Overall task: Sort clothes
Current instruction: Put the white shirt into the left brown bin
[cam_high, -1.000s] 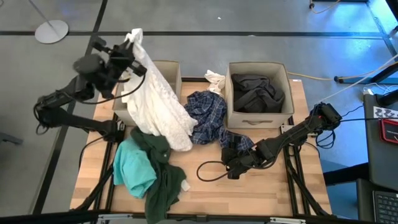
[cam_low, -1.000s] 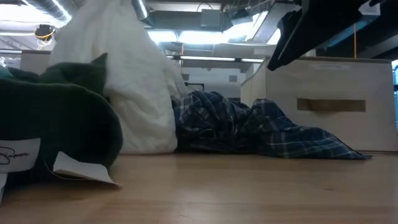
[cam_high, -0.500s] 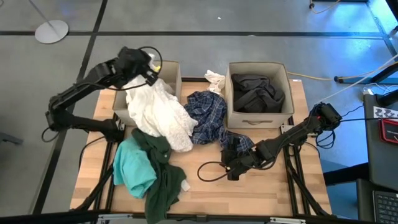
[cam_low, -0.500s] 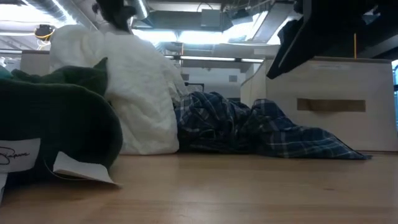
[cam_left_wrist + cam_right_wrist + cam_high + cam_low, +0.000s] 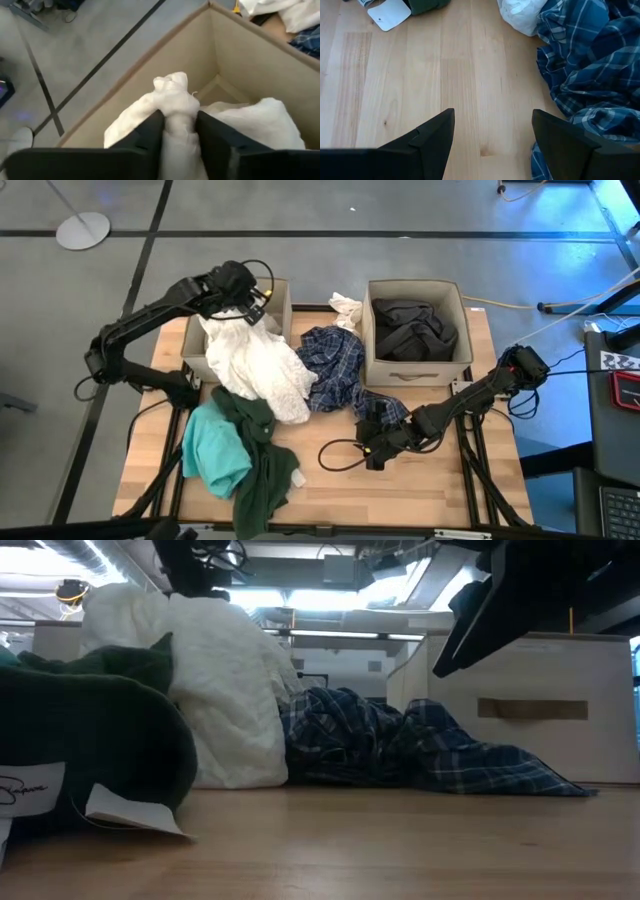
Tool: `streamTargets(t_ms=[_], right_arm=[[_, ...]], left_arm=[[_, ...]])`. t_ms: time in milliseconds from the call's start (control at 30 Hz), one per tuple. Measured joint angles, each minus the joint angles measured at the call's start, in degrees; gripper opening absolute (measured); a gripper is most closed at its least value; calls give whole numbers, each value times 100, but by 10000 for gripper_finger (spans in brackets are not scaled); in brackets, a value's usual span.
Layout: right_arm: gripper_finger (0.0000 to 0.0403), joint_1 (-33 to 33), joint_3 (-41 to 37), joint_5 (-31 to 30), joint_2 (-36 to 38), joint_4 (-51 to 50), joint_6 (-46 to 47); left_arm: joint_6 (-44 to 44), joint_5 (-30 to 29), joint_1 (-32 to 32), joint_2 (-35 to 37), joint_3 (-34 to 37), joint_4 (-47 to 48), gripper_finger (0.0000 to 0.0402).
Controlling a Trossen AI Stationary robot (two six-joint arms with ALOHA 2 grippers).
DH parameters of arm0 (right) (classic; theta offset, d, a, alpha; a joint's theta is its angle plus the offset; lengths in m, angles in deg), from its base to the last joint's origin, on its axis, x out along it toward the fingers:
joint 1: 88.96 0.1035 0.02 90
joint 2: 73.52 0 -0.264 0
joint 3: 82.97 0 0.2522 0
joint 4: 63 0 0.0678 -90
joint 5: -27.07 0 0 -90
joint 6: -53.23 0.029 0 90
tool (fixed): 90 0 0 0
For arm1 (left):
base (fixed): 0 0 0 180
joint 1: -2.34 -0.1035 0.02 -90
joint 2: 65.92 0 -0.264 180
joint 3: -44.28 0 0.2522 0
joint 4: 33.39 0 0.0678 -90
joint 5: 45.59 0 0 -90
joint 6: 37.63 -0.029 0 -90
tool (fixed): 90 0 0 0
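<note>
**A:** Jaws first. Left gripper (image 5: 179,131): fingers (image 5: 150,132) close either side of a bunched fold of the white garment (image 5: 258,365), fabric touching both pads. Narrow gap, filled with cloth. Whether it is pinching or only loosely around the fold, cannot tell.

**B:** Where does that cloth run from the jaws?

**A:** Fold sits between the fingertips, over the left beige box (image 5: 277,298). Part of the cloth lies inside the box just ahead of the jaws; the rest spills out over the box edge onto the table (image 5: 400,480), away from the gripper.

**B:** Right gripper (image 5: 492,135)?

**A:** Jaws spread wide, nothing between them, only bare wood. Low over the table. Blue plaid shirt (image 5: 335,365) just beside one finger, an edge of it near the fingertip, not gripped. White cloth ahead of the jaws, a little farther. Dark green garment (image 5: 258,460) and its paper tag (image 5: 389,13) well ahead, across the wood.

**B:** Other clothes?

**A:** Teal garment (image 5: 215,450) touching the dark green one, well apart from both jaws. Dark grey garment (image 5: 415,328) inside the right beige box (image 5: 415,370), beyond the right gripper's plaid. Small white piece (image 5: 345,308) between the two boxes, near the left jaws but apart.
</note>
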Motion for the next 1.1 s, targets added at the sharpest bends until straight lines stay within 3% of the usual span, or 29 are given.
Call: streamTargets(t_ms=[333,533,633,733,800,933,1100], right_arm=[[269,-1,0,-6,0,-10,-148],[269,0,0,-8,0,-12,-147],[269,0,0,-8,0,-10,-147],[269,-2,0,-17,0,-8,-149],[269,-2,0,-20,0,-8,-149],[269,-2,0,-25,0,-2,-149],[269,-2,0,-33,0,38,-149]], left_arm=[[106,5,-152,-2,-221,96,224],[66,9,-135,153,-885,359,238],[159,640,77,358,-1087,434,236],[202,1555,475,598,-1093,468,235],[329,1796,879,705,-1064,514,235],[661,1753,1819,717,-1056,850,233],[1125,1255,2939,566,-1054,945,232]])
